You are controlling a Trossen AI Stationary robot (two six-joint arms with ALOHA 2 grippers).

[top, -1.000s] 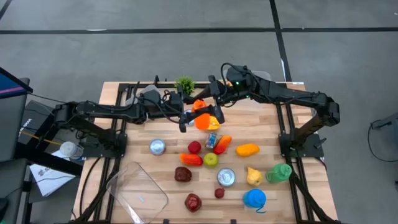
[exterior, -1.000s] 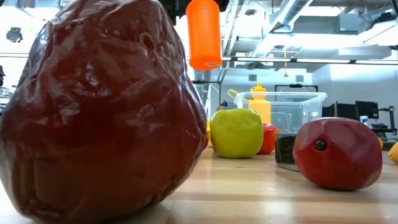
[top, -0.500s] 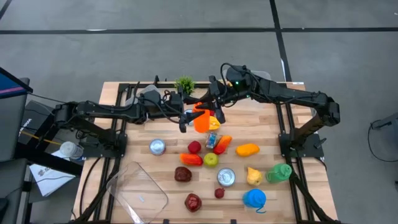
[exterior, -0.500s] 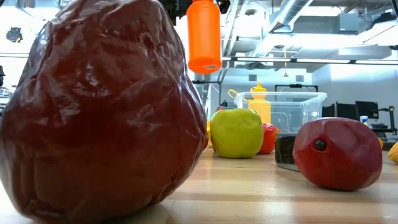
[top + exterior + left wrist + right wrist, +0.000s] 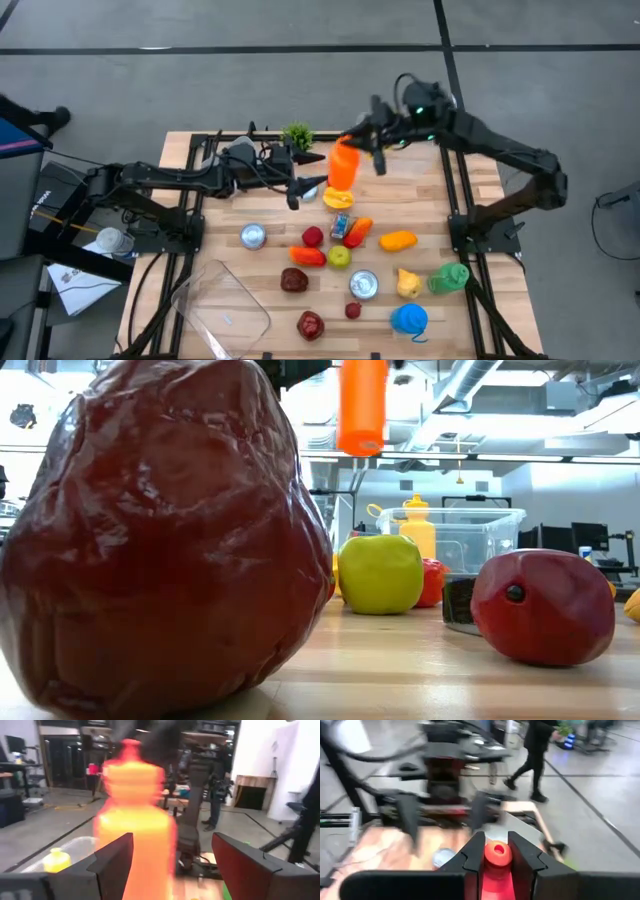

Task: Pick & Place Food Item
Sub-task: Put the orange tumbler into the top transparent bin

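Note:
An orange bottle [image 5: 343, 166] hangs upright over the far middle of the table, also seen high in the low view [image 5: 361, 405]. My right gripper [image 5: 364, 148] is shut on its top and comes from the right. My left gripper [image 5: 308, 186] stands open just left of and nearer than the bottle. In the left wrist view its fingers [image 5: 112, 862] frame the blurred bottle [image 5: 132, 825] without touching it. My right gripper pinches the bottle's cap end [image 5: 496, 854] between its two fingers [image 5: 475, 854]. The fingers come nearly level from the table's right side. The bottle hangs upright below them, lifted clear of the table.
Toy fruit and vegetables, two cans [image 5: 253, 236], a green cup [image 5: 450, 277] and a blue thing [image 5: 409, 319] cover the table's middle and near right. A clear tub [image 5: 222, 310] lies near left, a small plant [image 5: 297, 133] at the far edge. A person [image 5: 532, 755] walks beyond the table.
My right gripper has gone up and toward the table's far right with the orange bottle. The bottle has come away from my left gripper's fingers and stays upright. My left gripper has kept its place.

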